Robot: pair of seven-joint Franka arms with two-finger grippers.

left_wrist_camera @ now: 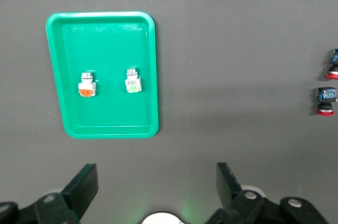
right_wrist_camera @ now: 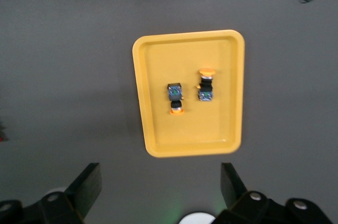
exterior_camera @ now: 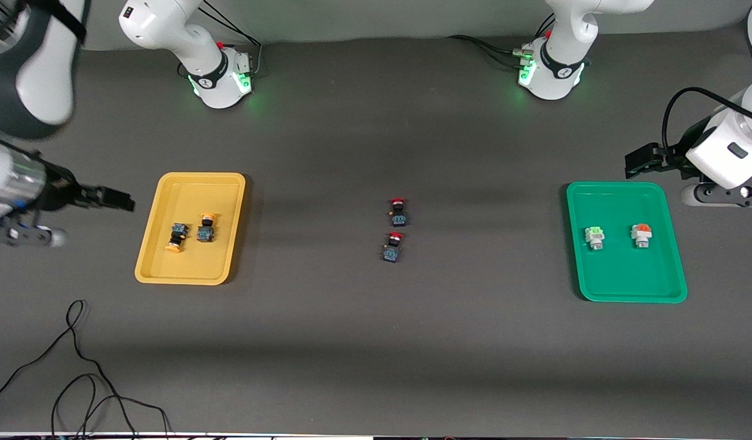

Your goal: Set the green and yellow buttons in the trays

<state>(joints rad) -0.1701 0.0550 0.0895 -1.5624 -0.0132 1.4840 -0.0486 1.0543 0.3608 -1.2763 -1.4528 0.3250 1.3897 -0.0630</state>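
Two yellow-capped buttons (exterior_camera: 176, 237) (exterior_camera: 206, 227) lie in the yellow tray (exterior_camera: 192, 263) toward the right arm's end. They also show in the right wrist view (right_wrist_camera: 175, 96) (right_wrist_camera: 205, 84) on that tray (right_wrist_camera: 190, 134). Two whitish buttons, one with a light-green block (exterior_camera: 594, 237) and one with an orange block (exterior_camera: 641, 234), lie in the green tray (exterior_camera: 626, 275). The left wrist view shows both (left_wrist_camera: 133, 81) (left_wrist_camera: 86, 85) in it (left_wrist_camera: 105, 113). My right gripper (exterior_camera: 126, 201) (right_wrist_camera: 161, 184) is open and empty, up beside the yellow tray. My left gripper (exterior_camera: 633, 165) (left_wrist_camera: 157, 184) is open and empty beside the green tray.
Two red-capped buttons (exterior_camera: 398, 211) (exterior_camera: 393, 247) lie on the dark table mat midway between the trays; the left wrist view shows them too (left_wrist_camera: 332, 64) (left_wrist_camera: 326, 100). Loose black cables (exterior_camera: 82, 366) lie at the near corner toward the right arm's end.
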